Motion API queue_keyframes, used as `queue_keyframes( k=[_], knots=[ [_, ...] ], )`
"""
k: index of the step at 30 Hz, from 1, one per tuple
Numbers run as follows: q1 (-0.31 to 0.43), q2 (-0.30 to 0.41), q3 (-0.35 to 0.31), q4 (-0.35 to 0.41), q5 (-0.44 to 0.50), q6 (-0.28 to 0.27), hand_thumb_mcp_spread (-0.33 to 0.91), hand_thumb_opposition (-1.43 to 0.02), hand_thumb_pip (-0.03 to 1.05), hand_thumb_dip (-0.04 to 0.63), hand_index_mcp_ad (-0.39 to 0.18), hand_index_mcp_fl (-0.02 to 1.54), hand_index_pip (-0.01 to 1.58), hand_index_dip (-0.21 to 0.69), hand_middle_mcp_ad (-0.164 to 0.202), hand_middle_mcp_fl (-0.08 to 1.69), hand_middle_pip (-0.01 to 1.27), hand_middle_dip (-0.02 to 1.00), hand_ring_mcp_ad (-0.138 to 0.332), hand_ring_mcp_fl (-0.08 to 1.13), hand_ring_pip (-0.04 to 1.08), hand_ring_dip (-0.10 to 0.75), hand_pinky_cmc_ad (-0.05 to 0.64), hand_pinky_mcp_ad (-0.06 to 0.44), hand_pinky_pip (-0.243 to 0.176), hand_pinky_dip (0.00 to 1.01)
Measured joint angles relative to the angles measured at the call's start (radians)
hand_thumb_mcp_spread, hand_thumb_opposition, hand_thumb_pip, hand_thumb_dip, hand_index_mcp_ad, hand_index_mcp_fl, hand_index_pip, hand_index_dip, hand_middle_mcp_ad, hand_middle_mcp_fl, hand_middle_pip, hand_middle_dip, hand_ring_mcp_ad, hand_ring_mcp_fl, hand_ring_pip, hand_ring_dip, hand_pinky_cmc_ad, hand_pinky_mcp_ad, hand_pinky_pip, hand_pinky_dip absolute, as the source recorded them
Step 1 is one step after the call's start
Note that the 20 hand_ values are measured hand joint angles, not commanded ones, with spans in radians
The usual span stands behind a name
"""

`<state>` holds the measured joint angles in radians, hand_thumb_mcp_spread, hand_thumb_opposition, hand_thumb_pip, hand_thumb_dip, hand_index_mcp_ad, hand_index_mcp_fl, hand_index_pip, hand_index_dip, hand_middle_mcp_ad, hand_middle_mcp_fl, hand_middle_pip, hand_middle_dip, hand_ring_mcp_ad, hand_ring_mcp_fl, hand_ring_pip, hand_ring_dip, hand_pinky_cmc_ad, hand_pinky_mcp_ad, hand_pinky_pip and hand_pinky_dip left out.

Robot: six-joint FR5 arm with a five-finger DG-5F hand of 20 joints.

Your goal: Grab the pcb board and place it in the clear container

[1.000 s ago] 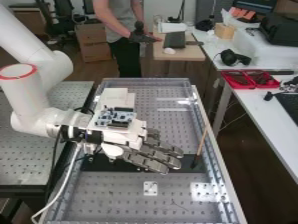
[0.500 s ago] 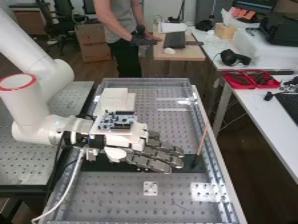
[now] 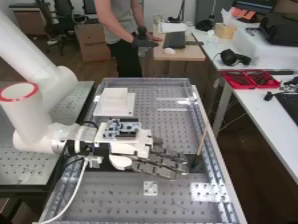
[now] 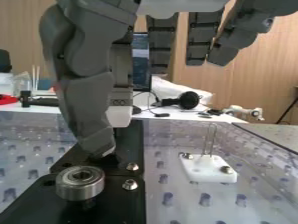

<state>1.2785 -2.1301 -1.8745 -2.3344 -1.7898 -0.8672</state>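
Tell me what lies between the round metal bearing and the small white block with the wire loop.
In the wrist view, two shiny screws on the black strip, then a stretch of dotted bench surface.

No lettering or numbers can be read here.

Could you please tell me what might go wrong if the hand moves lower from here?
The open hand could knock the wooden stick near its fingertips. Its lowest tip might bump the round metal part, which appears close. A sideways drift might bend the thin wires standing on the white block.
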Motion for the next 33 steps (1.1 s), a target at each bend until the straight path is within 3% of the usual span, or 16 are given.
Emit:
queue_keyframes(
  k=[3, 33],
  knots=[
    [-0.004, -0.005, 0.007, -0.004, -0.01, 0.001, 0.69, -0.83, 0.39, 0.236, -0.202, 0.25, 1.56, 0.164, 0.051, 0.1, 0.14, 0.17, 0.152, 0.05, 0.1, 0.059, 0.316, 0.136, -0.058, 0.2],
    [-0.007, -0.013, 0.025, -0.03, -0.045, 0.007, 0.68, -0.83, 0.38, 0.239, -0.202, 0.25, 1.5, 0.154, 0.049, 0.11, 0.14, 0.19, 0.152, 0.06, 0.1, 0.073, 0.328, 0.136, -0.058, 0.2]
  ],
)
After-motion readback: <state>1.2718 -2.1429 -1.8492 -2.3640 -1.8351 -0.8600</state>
